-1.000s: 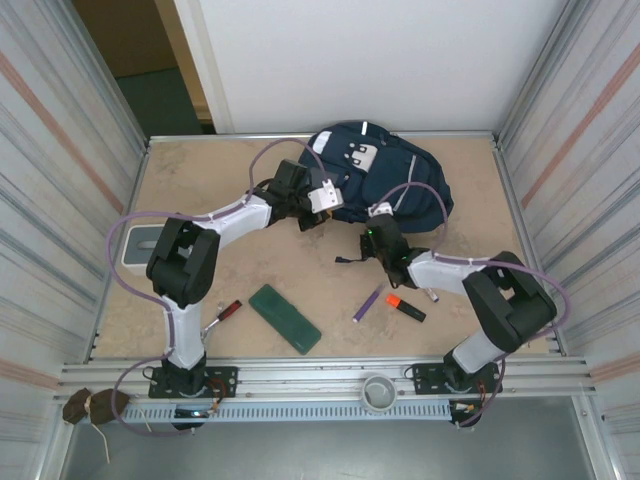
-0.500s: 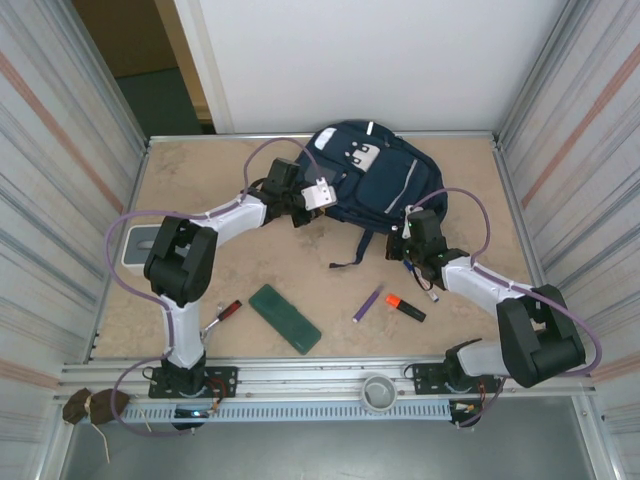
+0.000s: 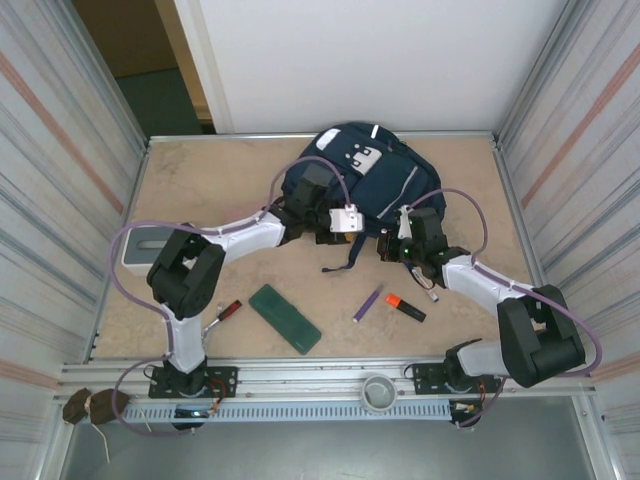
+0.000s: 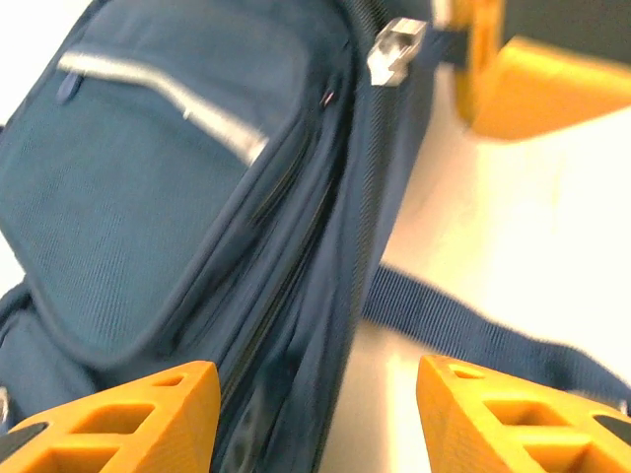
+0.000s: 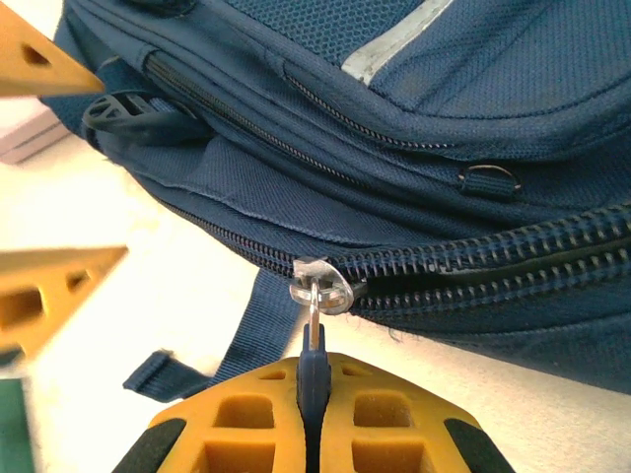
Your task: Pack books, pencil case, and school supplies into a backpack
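The navy backpack (image 3: 385, 180) lies at the back of the table. My right gripper (image 3: 392, 248) (image 5: 312, 394) is shut on the dark pull tab of its main zipper; the metal slider (image 5: 320, 286) sits just beyond the pads, with the zipper parted to its right. My left gripper (image 3: 366, 230) (image 4: 315, 414) is open, its orange fingers (image 4: 128, 414) straddling the backpack's (image 4: 148, 217) near edge and holding nothing. The green pencil case (image 3: 285, 318), a purple pen (image 3: 368, 302) and an orange highlighter (image 3: 405, 308) lie on the table in front. The books are out of view.
A red-handled tool (image 3: 225, 311) lies left of the pencil case. A grey-white box (image 3: 140, 247) sits at the left edge. A loose strap (image 3: 345, 255) trails from the backpack between the grippers. A tape roll (image 3: 380, 392) rests on the front rail.
My left gripper opened and slid right along the backpack's near edge toward the right gripper. The right gripper first moved right with the zipper pull, then held still.
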Controlling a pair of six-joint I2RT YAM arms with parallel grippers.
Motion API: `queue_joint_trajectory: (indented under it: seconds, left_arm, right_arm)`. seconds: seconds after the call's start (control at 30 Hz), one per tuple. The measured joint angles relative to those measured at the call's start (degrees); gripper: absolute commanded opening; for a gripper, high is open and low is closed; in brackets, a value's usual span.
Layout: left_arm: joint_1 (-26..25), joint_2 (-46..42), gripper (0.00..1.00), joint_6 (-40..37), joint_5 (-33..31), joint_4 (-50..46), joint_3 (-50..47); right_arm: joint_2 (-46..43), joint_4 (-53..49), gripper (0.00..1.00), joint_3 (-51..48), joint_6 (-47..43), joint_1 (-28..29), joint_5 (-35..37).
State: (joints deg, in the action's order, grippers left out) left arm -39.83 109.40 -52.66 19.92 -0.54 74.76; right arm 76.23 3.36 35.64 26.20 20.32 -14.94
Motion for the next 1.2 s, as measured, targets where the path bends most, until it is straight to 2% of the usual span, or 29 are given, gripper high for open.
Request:
queue_joint_trajectory:
  seconds: [0.13,0.4,0.43,0.6,0.77,0.9,0.93,1.03,1.1,1.2]
  left_arm:
    - [-1.8,2.1,0.5,-1.5,0.0,0.9,2.6]
    - [-1.3,4.2,0.03,-3.5,-0.3,1.8,3.6]
    - [-1.2,4.2,0.0,-4.0,0.0,2.0,3.5]
    - [0.1,3.9,0.0,-4.3,1.9,3.6,1.5]
    - [3.7,2.4,0.0,-4.1,3.6,4.5,-1.8]
    - [6.1,2.0,0.0,-4.2,3.5,5.0,-2.6]
    - [6.4,1.9,0.04,-4.1,3.4,5.1,-2.7]
    - [6.7,1.4,0.33,-3.7,2.9,4.9,-3.2]
    - [6.7,0.6,0.43,-2.6,2.8,4.5,-3.5]
    - [6.4,-1.2,0.5,-1.1,3.1,3.8,-4.1]
  right_arm:
    - [0.0,0.1,0.0,0.5,0.4,0.6,-0.5]
    - [-0.7,-0.9,0.0,0.5,0.4,0.5,-1.0]
    - [-1.1,-1.3,0.0,0.5,0.3,0.2,-1.0]
    - [-3.5,-6.5,0.0,1.2,0.0,-1.8,2.0]
    - [-3.8,-12.2,0.0,2.5,-0.2,-5.1,7.5]
    - [-3.7,-13.0,0.0,3.3,-1.4,-5.6,7.6]
    - [-3.7,-12.7,0.0,3.3,-1.4,-5.4,7.1]
    - [-3.7,-12.0,0.0,3.3,-1.6,-4.9,5.7]
    - [-3.7,-11.6,0.0,3.3,-1.7,-4.4,5.1]
    - [-3.5,-11.3,0.0,3.4,-1.8,-3.6,4.0]
